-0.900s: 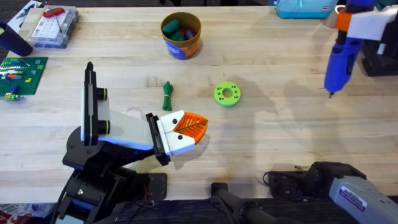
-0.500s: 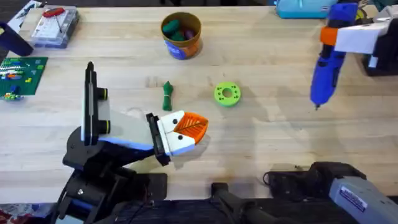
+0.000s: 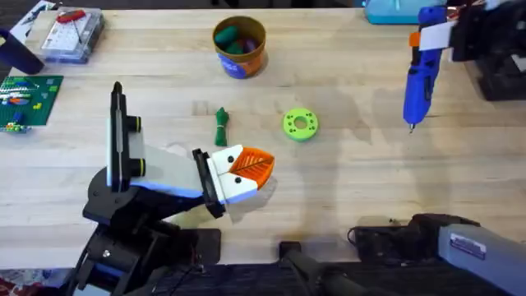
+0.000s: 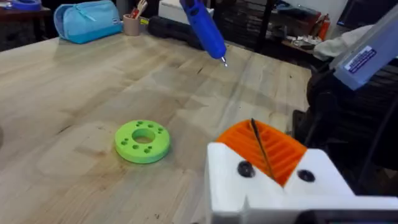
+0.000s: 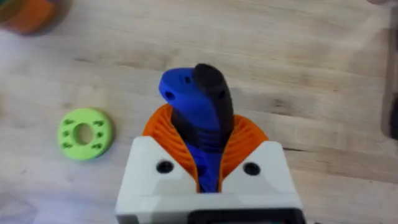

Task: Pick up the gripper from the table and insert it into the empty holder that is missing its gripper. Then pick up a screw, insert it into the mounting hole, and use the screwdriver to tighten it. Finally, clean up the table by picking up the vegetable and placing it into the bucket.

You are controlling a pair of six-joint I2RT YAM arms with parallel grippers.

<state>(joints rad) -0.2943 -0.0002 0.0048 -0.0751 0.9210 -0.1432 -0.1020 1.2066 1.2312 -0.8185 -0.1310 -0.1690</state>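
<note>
Notably, bright blue screwdriver point(image 3: 419, 62), thin bit.

No text is reading clearly anywhere. The bucket point(image 3: 239, 48) is showing a blue label, and a white sticker point(image 4: 362, 59) is sitting on the right arm; both are illegible.

Bare tabletop point(image 3: 370, 181) spreads wide below the raised screwdriver point(image 3: 417, 80), while toward the middle the green disc point(image 3: 300, 124), vegetable point(image 3: 221, 127) and left hand point(image 3: 255, 168) crowd the way.
</note>
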